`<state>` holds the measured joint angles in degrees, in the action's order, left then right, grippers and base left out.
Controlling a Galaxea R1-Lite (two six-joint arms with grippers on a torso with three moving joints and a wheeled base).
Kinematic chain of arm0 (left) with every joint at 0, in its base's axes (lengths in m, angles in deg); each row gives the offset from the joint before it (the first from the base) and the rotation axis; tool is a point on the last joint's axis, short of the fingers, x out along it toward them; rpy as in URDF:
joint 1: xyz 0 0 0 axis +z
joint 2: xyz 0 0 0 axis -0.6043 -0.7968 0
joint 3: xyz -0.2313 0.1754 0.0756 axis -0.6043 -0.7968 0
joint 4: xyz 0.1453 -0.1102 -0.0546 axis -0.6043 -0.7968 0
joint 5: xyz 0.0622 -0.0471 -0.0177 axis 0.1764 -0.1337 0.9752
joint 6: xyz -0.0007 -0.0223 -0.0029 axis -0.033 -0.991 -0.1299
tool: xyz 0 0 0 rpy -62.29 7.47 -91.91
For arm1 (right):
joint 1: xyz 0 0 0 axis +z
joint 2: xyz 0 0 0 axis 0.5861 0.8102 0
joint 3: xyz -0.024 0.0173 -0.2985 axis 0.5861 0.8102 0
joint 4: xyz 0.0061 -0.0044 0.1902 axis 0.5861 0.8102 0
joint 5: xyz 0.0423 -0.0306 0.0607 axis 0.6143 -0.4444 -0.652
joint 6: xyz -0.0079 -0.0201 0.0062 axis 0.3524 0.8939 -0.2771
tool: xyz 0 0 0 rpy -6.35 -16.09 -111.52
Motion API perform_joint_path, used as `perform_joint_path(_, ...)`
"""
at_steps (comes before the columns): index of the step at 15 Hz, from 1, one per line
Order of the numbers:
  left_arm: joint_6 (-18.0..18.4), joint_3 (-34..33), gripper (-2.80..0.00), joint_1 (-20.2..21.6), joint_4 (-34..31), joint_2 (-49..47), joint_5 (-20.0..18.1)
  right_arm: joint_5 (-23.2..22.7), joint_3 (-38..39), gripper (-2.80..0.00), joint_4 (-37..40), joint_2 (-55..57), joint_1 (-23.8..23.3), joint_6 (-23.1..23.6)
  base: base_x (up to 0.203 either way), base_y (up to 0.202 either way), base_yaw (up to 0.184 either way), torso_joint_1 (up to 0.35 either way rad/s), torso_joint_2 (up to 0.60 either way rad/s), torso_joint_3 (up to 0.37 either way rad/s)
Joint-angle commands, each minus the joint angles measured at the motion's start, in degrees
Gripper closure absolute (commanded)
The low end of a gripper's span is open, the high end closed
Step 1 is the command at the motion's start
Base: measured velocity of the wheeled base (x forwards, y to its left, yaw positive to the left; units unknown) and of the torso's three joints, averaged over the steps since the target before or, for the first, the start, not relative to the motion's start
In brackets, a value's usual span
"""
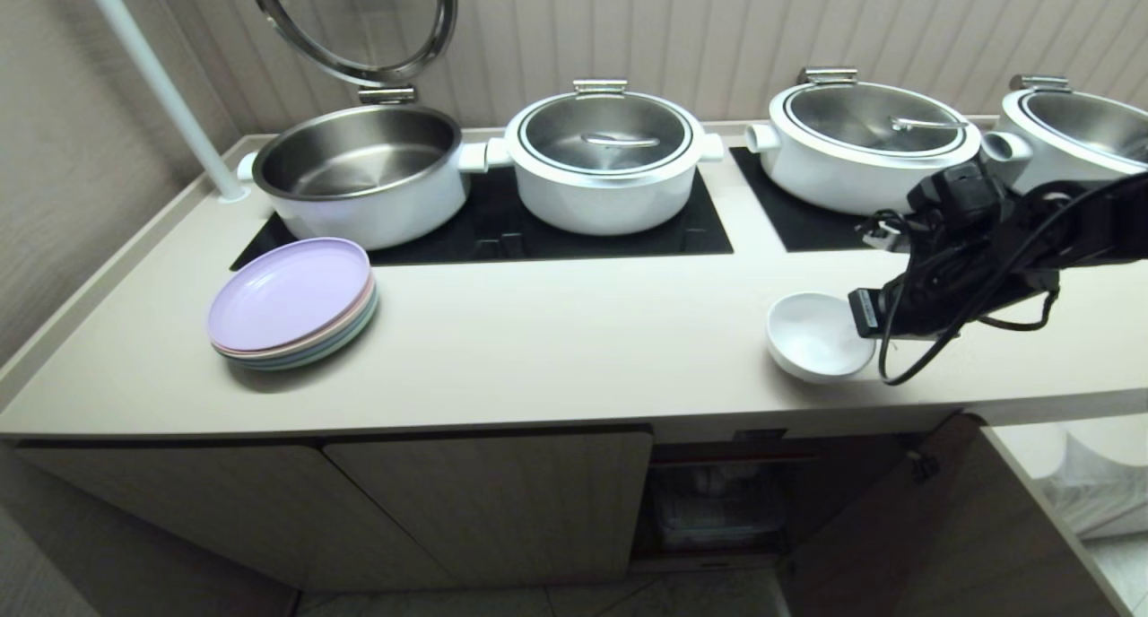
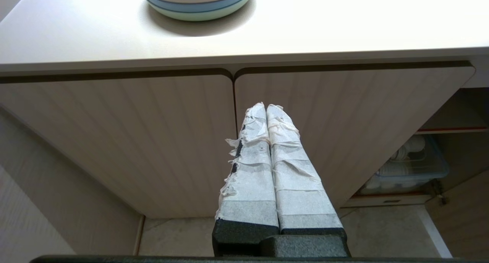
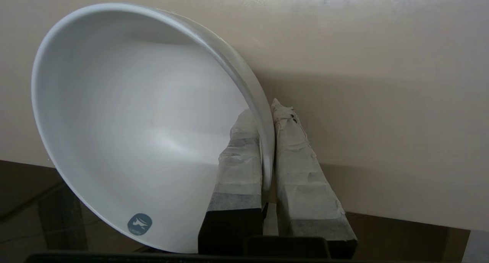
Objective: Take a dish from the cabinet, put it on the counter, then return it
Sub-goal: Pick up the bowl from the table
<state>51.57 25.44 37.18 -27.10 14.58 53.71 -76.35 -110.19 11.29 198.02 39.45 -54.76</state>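
- The right gripper (image 3: 267, 140) pinches the rim of the bowl (image 1: 818, 334), one taped finger inside the wall and one outside, jaws closed on it.
- The bowl sits at the front right of the tabletop (image 1: 556, 330), in front of the black glass panel (image 1: 547, 227) and just above the open cabinet (image 1: 717, 500). The head view cannot show whether its foot rests on the surface or hangs just clear of it.
- In the wrist view the bowl (image 3: 145, 125) looks tilted against the beige surface, a small blue sticker low on its inner wall.
- The left gripper (image 2: 266, 114) hangs parked before the closed cabinet doors (image 2: 153, 140), jaws shut and empty.
- Below, the cabinet's right door stands swung open; a clear bin of white dishes (image 2: 405, 167) shows on the red-edged shelf.
- A stack of pastel plates (image 1: 294, 303) lies well apart at the left of the tabletop; four white pots (image 1: 603, 160) line the back, the leftmost with its lid up.
- Progress, as a judgement: the bowl is out of the cabinet and at the tabletop, so the fetch is done. Whether this grip ends the set-down or opens the return cannot be told; the trip back to the shelf is left.
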Motion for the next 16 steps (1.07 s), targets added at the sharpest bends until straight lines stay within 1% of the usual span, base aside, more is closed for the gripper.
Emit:
perform_joint_path(1, -0.05, 0.00, 0.00, 0.00, 0.02, 0.02, -0.02, -0.14, 1.82, 0.00, -0.47, -1.72, -0.12, -0.08, 0.000, 0.000, 0.000, 0.000, 0.00, 0.000)
perform_joint_path(3, -0.05, 0.00, 0.00, 0.00, 0.02, 0.02, -0.02, -0.21, 2.94, 0.00, -0.53, -2.66, -0.39, -0.23, 0.000, 0.000, 0.000, 0.000, 0.00, 0.000)
perform_joint_path(6, -0.05, 0.00, 0.00, 0.00, 0.02, 0.02, -0.02, -0.21, 3.60, 0.00, -0.37, -3.78, -0.40, -4.98, 0.000, 0.000, 0.000, 0.000, 0.00, 0.000)
perform_joint_path(7, -0.05, 0.00, 0.00, 0.00, 0.02, 0.02, -0.02, -0.19, 4.28, 0.00, -0.39, -4.14, -0.34, -5.71, 0.000, 0.000, 0.000, 0.000, 0.00, 0.000)
perform_joint_path(10, -0.05, 0.00, 0.00, 0.00, 0.02, 0.02, -0.02, -0.21, 6.30, 0.00, -0.44, -5.57, -0.41, -6.01, 0.000, 0.000, 0.000, 0.000, 0.00, 0.000)
perform_joint_path(13, -0.05, 0.00, 0.00, 0.00, 0.02, 0.02, -0.02, -0.56, 8.13, 0.00, -0.19, -7.37, -0.32, -8.31, 0.000, 0.000, 0.000, 0.000, 0.00, 0.000)
perform_joint_path(16, -0.05, 0.00, 0.00, 0.00, 0.02, 0.02, -0.02, -1.16, 12.83, 0.00, -0.43, -10.72, -0.32, -8.42, 0.000, 0.000, 0.000, 0.000, 0.00, 0.000)
